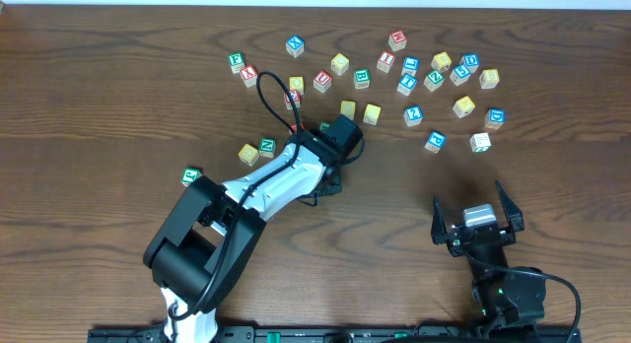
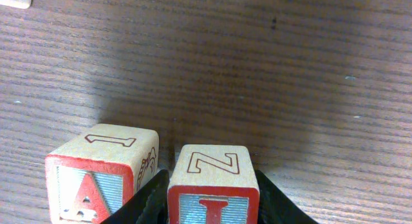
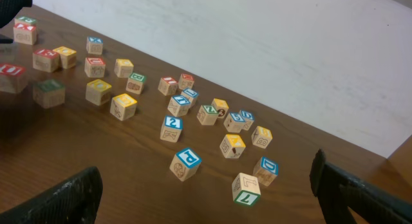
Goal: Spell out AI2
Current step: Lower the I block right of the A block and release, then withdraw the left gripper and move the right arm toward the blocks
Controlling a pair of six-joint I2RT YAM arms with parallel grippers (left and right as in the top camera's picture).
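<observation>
In the left wrist view my left gripper (image 2: pixel 211 192) is shut on a wooden block with a red I (image 2: pixel 214 176) on its near face and an N on top. The block rests on the table. A block with a red A (image 2: pixel 96 176) stands just to its left, a small gap between them. In the overhead view the left gripper (image 1: pixel 328 178) sits at mid-table and the arm hides both blocks. My right gripper (image 1: pixel 476 225) is open and empty at the front right; its fingers frame the right wrist view (image 3: pixel 206 198).
Several loose letter blocks are scattered across the back of the table (image 1: pixel 414 77), also in the right wrist view (image 3: pixel 180 114). A few more lie left of the arm (image 1: pixel 258 149), and one green block (image 1: pixel 191 175) lies farther left.
</observation>
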